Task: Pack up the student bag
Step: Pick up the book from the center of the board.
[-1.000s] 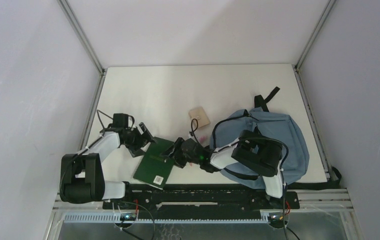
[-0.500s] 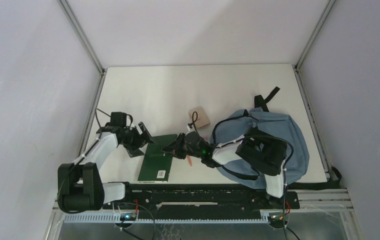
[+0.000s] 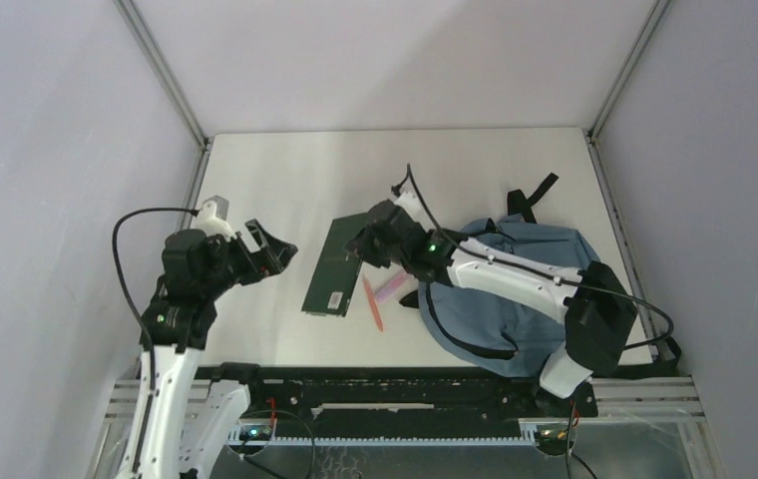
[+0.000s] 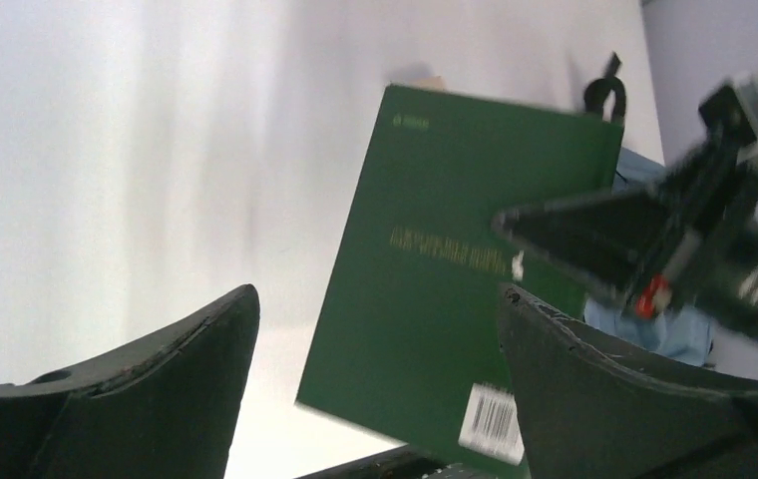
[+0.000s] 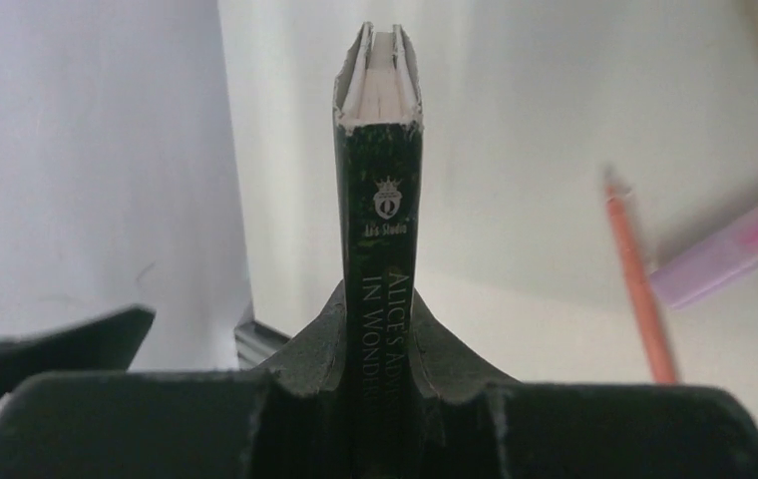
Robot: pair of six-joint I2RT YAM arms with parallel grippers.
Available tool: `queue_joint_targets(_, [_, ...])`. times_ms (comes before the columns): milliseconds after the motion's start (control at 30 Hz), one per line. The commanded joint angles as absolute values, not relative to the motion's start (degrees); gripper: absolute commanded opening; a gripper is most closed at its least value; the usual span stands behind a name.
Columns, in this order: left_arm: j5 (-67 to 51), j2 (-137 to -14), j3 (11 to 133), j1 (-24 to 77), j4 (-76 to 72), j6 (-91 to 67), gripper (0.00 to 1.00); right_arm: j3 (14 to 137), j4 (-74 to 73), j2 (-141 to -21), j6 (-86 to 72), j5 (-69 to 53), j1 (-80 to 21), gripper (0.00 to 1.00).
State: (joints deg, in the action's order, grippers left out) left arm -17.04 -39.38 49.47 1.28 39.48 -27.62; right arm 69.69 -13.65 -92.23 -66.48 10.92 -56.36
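White tabletop (image 3: 285,180), pale walls around: the soft dusty-blue fabric backpack (image 3: 525,324) lies at four o'clock. Near centre, the right gripper (image 3: 363,244) is clamped on the spine of a dark green hardcover book (image 3: 333,269). At nine o'clock, the left gripper (image 3: 270,247) stands spread wide, holding nothing.

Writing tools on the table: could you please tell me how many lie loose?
2: an orange pencil right of the green book, and a pink highlighter beside it, nearer the student bag. More may be hidden under the right arm.
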Motion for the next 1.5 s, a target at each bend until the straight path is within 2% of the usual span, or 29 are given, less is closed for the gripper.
queue_joint_targets(0, [-15.0,-34.4,50.6,7.6,38.2,-23.0,0.93,81.9,-34.2,-91.9,-61.6,17.7,-54.1,0.0])
queue_joint_targets(167, [-12.7,-30.0,49.1,13.1,38.2,-19.4,0.95,96.5,-51.0,-98.0,-65.0,21.7,-53.1,0.0])
queue_joint_targets(467, [-6.9,-31.5,51.9,27.8,40.6,-14.8,0.98,106.1,-57.3,-102.5,-69.7,20.3,-52.8,0.0])
queue_joint_targets(600, [-2.2,-33.6,52.3,37.5,40.4,-14.1,1.0,107.6,-57.5,-103.1,-70.0,18.4,-52.4,0.0])
queue_joint_targets(800, [12.3,-39.3,52.9,52.0,38.3,-13.8,1.0,107.4,-56.6,-103.3,-70.1,16.9,-52.3,0.0])
queue_joint_targets(1000, [22.1,-45.8,53.0,58.5,34.8,-13.6,1.0,107.3,-56.8,-103.2,-69.8,15.3,-52.0,0.0])
queue_joint_targets(1133, [25.4,-48.3,52.6,59.7,31.8,-13.6,0.95,106.5,-56.9,-102.6,-70.0,14.8,-51.9,0.0])
queue_joint_targets(1467, [29.8,-52.4,53.1,61.2,29.8,-13.2,0.66,103.9,-55.6,-101.8,-70.6,13.5,-51.6,0.0])
